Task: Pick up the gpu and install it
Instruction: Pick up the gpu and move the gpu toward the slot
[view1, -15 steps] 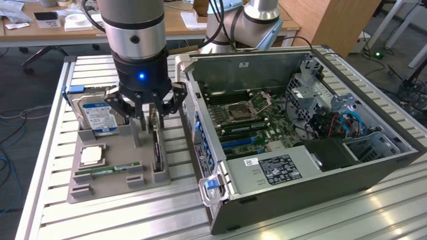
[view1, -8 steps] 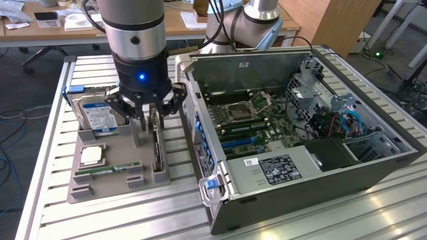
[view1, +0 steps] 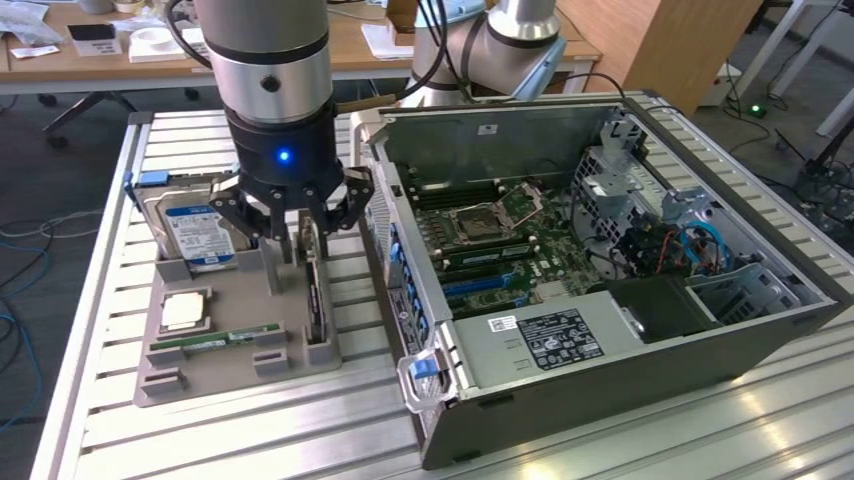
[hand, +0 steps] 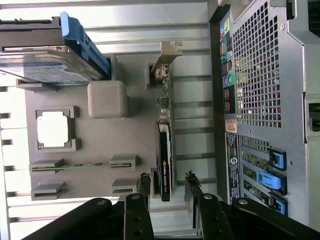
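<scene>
Gray tray (view1: 227, 365): gpu (hand: 164, 150) between spread jaws

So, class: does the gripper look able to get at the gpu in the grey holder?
Probably yes. The gripper hangs right over the gpu, jaws open astride the card's upper edge, and nothing lies in between.

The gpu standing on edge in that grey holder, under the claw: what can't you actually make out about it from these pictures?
- Exterior view: the claw covers part of the gpu, and what shows is a thin dark edge.
- Wrist view: the card is edge-on, so both flat faces are hidden; its label print is too small to read.
- Wrist view: the picture's edge cuts off the claw's body.
</scene>
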